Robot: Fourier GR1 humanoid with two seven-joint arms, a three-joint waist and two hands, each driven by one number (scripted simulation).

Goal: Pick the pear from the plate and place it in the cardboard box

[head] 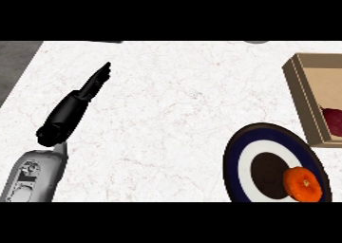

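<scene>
A round plate [241, 161] with a dark blue rim, a white ring and a dark centre lies at the lower right. An orange fruit [302, 184] rests on the plate's right side. The cardboard box [298, 90] stands open at the right edge, and a dark red fruit [337, 121] lies inside it near its front corner. My left hand [95, 83] shows at the left, fingers straight and pointing up the counter, far from plate and box and holding nothing. No pear-coloured fruit appears on the plate. My right hand is out of the view.
The white marble counter [174, 109] spreads between my left hand and the plate. Its left edge meets a dark grey floor strip [9, 71]. Small dark shapes sit at the counter's far edge.
</scene>
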